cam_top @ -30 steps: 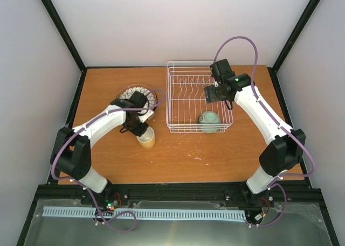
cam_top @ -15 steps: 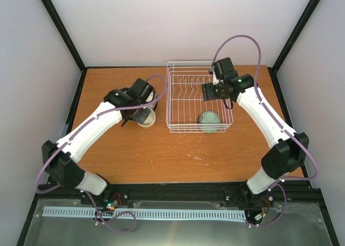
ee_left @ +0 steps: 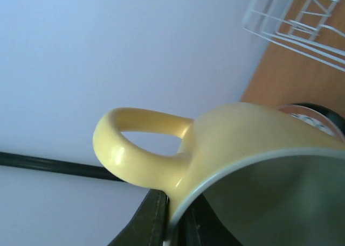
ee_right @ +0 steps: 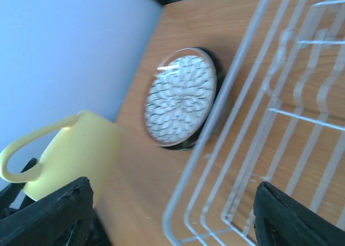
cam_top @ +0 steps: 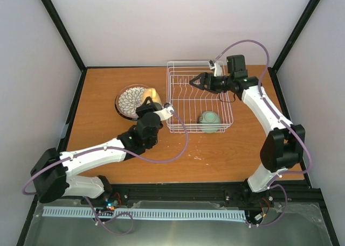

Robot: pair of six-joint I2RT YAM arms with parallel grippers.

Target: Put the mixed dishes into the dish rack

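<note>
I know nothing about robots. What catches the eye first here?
A yellow mug, held above the table in the left jaws, beside the white rack. A petal-patterned plate lies on the table to its left, and a pale green bowl sits in the rack's near right corner.

The white wire dish rack (cam_top: 183, 95) stands at the rear of the wooden bench (cam_top: 226, 149), the pale green bowl (cam_top: 209, 120) in its near-right corner. The patterned round plate stack (cam_top: 131, 100) lies left of it, with the yellow mug (cam_top: 152, 97) at the stack's right edge.
</note>
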